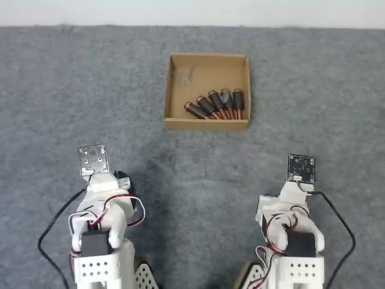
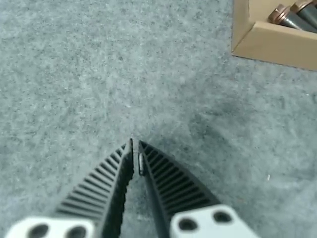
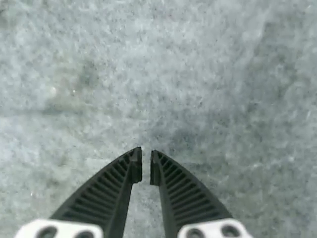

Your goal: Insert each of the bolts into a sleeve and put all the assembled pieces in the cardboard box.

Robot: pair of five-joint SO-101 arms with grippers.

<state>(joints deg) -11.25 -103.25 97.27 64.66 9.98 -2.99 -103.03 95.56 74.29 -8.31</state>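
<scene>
Final stage: five assembled pieces (image 1: 215, 105) lie in the cardboard box (image 1: 207, 124), with both arms at the near side of the counter (image 1: 60, 90).

The pieces lie flat, side by side, against the box's near wall towards its right corner. Their long axes run from the near wall towards the far wall and fan leftward, the leftmost piece tilting most. No loose bolt or sleeve is visible on the counter, so insertion and boxing appear complete and no further grasp seems needed. The left end effector (image 2: 135, 148) and right end effector (image 3: 145, 163) hang over bare counter, jaws nearly together and holding nothing.
</scene>
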